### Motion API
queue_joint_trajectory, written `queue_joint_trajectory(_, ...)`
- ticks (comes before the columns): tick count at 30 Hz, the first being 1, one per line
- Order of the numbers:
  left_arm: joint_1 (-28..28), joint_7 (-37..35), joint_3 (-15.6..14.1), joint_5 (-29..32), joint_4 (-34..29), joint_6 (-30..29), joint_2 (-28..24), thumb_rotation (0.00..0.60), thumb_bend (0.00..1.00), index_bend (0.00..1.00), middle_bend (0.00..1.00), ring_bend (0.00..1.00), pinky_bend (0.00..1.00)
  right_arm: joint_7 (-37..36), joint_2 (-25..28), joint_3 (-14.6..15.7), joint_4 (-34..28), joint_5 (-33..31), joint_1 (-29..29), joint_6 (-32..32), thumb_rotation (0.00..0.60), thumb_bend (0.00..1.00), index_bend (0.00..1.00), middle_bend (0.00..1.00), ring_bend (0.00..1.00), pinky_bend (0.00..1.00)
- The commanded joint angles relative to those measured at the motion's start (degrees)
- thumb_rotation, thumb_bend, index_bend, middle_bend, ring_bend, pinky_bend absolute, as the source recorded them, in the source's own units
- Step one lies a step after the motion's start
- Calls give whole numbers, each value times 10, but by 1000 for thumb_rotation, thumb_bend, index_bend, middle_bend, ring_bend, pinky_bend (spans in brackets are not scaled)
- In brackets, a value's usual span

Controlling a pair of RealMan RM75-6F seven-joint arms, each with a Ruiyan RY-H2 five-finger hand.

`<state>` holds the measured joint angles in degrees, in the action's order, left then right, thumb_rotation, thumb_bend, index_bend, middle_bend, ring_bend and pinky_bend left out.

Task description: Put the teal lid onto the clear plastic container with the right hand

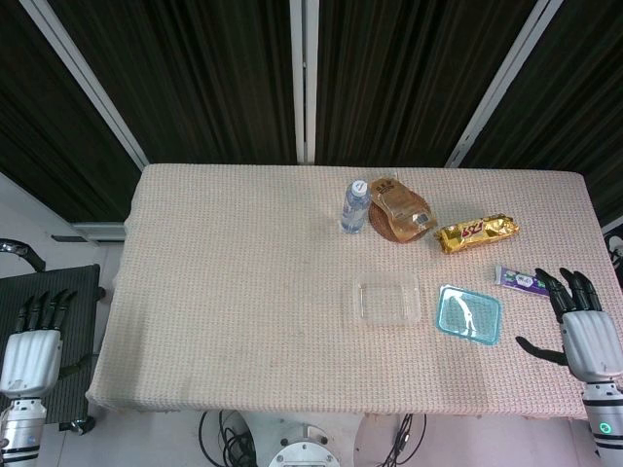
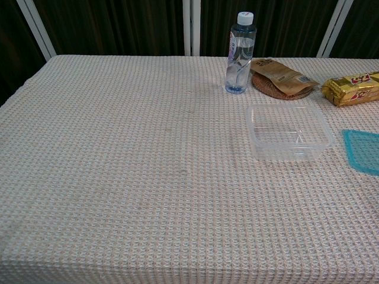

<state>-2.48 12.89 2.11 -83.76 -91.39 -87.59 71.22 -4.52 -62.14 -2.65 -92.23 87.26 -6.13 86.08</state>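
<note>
The teal lid (image 1: pixel 469 313) lies flat on the tablecloth, just right of the clear plastic container (image 1: pixel 386 300). In the chest view the clear plastic container (image 2: pixel 288 132) stands uncovered, and only the left edge of the teal lid (image 2: pixel 362 150) shows at the frame's right border. My right hand (image 1: pixel 581 323) hovers to the right of the lid, fingers spread, holding nothing. My left hand (image 1: pixel 31 341) hangs beyond the table's left edge, fingers apart and holding nothing. Neither hand appears in the chest view.
A water bottle (image 1: pixel 354 205) stands behind the container. A brown pouch on a round coaster (image 1: pixel 399 214) and a gold snack pack (image 1: pixel 476 233) lie at the back right. A purple tube (image 1: pixel 520 281) lies just ahead of my right hand. A black chair (image 1: pixel 58 311) sits left of the table.
</note>
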Motion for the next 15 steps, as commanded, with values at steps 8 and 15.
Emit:
queue_joint_trajectory(8,-5,-5,0,-1,7,10,0,600,17,90,70,12,20,46,0,3,-39,-59,-11,-72,600,0,0,157,0,0)
queue_joint_trajectory(15,-4,-17,-5,1,11,17,1,600,18,90,70,12,20,77,-25,-9,-38,-170,-66,-219,600,0,0,81,0,0)
